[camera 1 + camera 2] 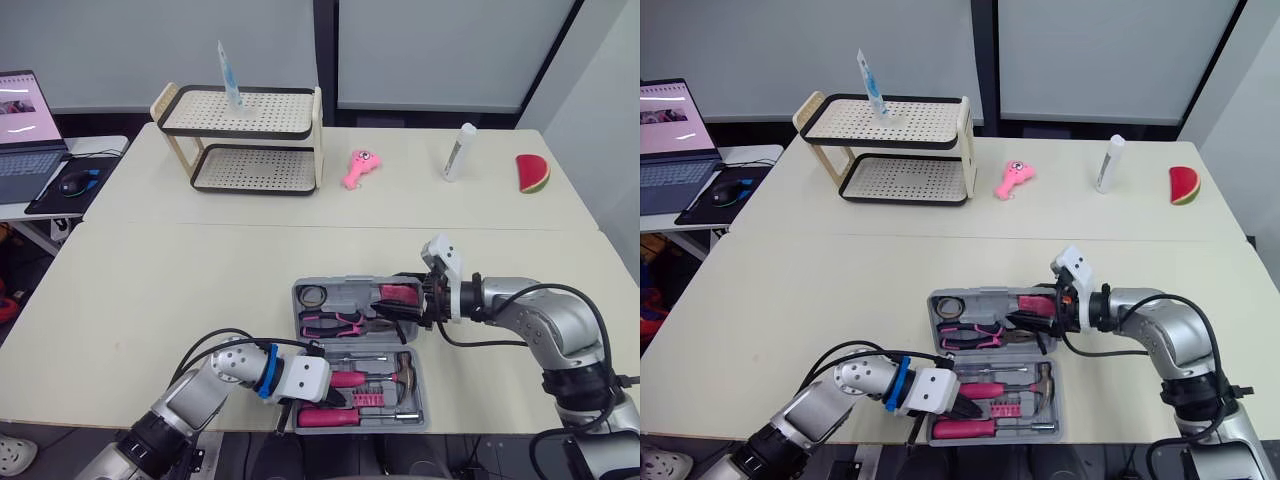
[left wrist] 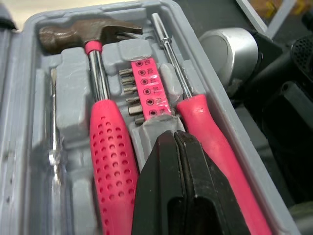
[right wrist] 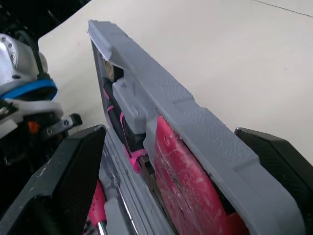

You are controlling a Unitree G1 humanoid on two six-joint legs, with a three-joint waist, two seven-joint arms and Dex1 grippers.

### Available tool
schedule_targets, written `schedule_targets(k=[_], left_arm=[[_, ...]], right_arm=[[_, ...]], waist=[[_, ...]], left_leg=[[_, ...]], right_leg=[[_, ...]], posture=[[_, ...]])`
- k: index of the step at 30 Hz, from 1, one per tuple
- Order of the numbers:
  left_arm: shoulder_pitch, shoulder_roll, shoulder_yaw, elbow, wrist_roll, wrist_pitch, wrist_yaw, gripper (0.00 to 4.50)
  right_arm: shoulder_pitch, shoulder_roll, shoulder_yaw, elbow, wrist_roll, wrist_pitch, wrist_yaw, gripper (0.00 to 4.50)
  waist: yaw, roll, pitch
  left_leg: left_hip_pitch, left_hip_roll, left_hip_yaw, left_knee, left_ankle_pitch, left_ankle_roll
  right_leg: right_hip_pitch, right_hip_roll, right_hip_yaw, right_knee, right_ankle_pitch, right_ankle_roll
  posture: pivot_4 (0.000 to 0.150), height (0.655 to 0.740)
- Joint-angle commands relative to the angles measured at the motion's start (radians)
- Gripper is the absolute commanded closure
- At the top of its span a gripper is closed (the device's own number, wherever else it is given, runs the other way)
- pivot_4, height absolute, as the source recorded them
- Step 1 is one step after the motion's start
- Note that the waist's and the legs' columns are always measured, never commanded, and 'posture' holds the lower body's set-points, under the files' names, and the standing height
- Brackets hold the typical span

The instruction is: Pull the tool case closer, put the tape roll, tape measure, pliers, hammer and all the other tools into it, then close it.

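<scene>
Nesting in the moulded grey tool case [image 2: 71, 106] lies a dimpled-handled hammer [image 2: 105, 147].

Tool case [image 3: 195, 122]: grey, pebbled. Inside it, hammer [image 2: 105, 132]: pink-red grip, dimpled; dark head. Bit strip [image 2: 149, 90]: pink, dotted. Pliers [image 1: 335, 322]: pink-and-black handles. My left claw [image 2: 173, 139]: black. Table [image 1: 180, 290]: cream, plain.

Red plastic bit-holder strip [image 2: 148, 88] in the grey case: we see tiny marks beside its holes, too small to read.
Open laptop's screen [image 1: 18, 103]: we make out pink and white patches, no legible words.
White upright tube [image 1: 459, 152]: we can read nothing on it.
</scene>
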State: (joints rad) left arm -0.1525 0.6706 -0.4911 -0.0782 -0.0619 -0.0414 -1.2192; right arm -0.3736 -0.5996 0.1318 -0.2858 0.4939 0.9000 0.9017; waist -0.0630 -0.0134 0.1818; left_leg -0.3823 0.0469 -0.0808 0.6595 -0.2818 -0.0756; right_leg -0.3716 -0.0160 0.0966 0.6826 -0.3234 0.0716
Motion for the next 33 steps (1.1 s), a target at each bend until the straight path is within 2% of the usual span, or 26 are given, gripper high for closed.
schedule_targets(k=[1, 3, 6, 10, 15, 19, 23, 27, 30, 33], left_arm=[[0.031, 0.039, 0.097, -0.046, -0.096, 0.041, -0.015, 4.5], [0.054, 0.063, 0.152, -0.091, -0.17, 0.079, -0.032, 4.5], [0.117, 0.151, 0.249, -0.173, -0.278, 0.142, -0.083, 4.5], [0.215, 0.259, 0.361, -0.197, -0.336, 0.199, -0.104, 4.5], [0.276, 0.304, 0.441, -0.087, -0.295, 0.165, -0.096, 4.5], [0.287, 0.294, 0.468, -0.006, -0.243, 0.126, -0.053, 4.5], [0.279, 0.266, 0.467, 0.028, -0.21, 0.103, -0.018, 4.5], [0.255, 0.207, 0.415, 0.029, -0.153, 0.072, 0.026, 4.5], [0.229, 0.164, 0.371, 0.023, -0.105, 0.072, 0.065, 4.5], [0.211, 0.133, 0.336, 0.018, -0.065, 0.077, 0.096, 4.5]], right_arm=[[0.027, -0.045, 0.028, -0.114, -0.02, -0.049, 0.008, 0.03], [0.048, -0.068, 0.025, -0.162, -0.025, -0.058, -0.004, 0.03], [0.1, -0.122, 0.005, -0.253, -0.034, -0.073, -0.012, 0.03], [0.184, -0.223, -0.042, -0.379, -0.019, -0.078, 0.012, 0.03], [0.323, -0.377, -0.097, -0.511, -0.025, -0.112, 0.065, 0.03], [0.527, -0.55, -0.263, -0.562, -0.067, -0.182, 0.184, 0.03], [0.677, -0.614, -0.388, -0.547, -0.113, -0.271, 0.268, 0.03], [0.649, -0.632, -0.253, -0.434, -0.301, -0.395, 0.182, 0.03], [0.571, -0.59, -0.128, -0.393, -0.373, -0.41, 0.139, 0.61], [0.515, -0.562, -0.018, -0.367, -0.438, -0.412, 0.126, 1.64]], waist=[[0.0, 0.0, 0.0], [0.003, 0.0, 0.001], [0.008, 0.0, 0.001], [0.01, 0.001, 0.001], [0.017, 0.001, 0.002], [0.031, 0.0, 0.001], [0.031, -0.002, 0.0], [0.028, -0.003, -0.001], [0.028, -0.003, -0.001], [0.031, -0.003, -0.001]], left_leg=[[0.0, 0.0, 0.0, 0.0, 0.0, 0.0], [0.0, 0.0, 0.0, 0.001, 0.0, 0.0], [-0.002, 0.0, 0.0, 0.001, 0.0, 0.0], [-0.002, 0.0, 0.001, 0.0, 0.0, 0.0], [-0.002, 0.0, 0.001, 0.001, 0.0, 0.0], [-0.002, -0.001, 0.002, 0.002, 0.0, 0.0], [0.0, 0.0, 0.002, 0.002, 0.0, 0.0], [0.001, 0.0, 0.003, 0.003, 0.0, 0.0], [0.001, 0.0, 0.003, 0.003, 0.0, 0.0], [0.0, 0.0, 0.003, 0.002, 0.0, 0.0]], right_leg=[[0.0, 0.0, 0.0, 0.0, 0.0, 0.0], [0.0, 0.0, 0.0, 0.0, 0.0, 0.0], [-0.001, -0.001, 0.0, 0.0, 0.0, 0.0], [-0.001, -0.001, 0.0, -0.001, -0.001, 0.0], [0.0, -0.002, -0.001, -0.001, 0.0, 0.0], [0.0, -0.002, -0.001, 0.0, 0.0, -0.001], [0.002, -0.002, -0.001, 0.0, 0.0, -0.001], [0.003, -0.002, 0.0, 0.0, 0.0, 0.0], [0.002, -0.002, 0.0, -0.001, 0.0, 0.0], [0.002, -0.002, 0.0, -0.001, 0.0, 0.0]], posture=[[0.15, 0.735], [0.15, 0.735], [0.15, 0.735], [0.15, 0.735], [0.15, 0.735], [0.15, 0.735], [0.15, 0.735], [0.15, 0.735], [0.15, 0.735], [0.15, 0.735]])
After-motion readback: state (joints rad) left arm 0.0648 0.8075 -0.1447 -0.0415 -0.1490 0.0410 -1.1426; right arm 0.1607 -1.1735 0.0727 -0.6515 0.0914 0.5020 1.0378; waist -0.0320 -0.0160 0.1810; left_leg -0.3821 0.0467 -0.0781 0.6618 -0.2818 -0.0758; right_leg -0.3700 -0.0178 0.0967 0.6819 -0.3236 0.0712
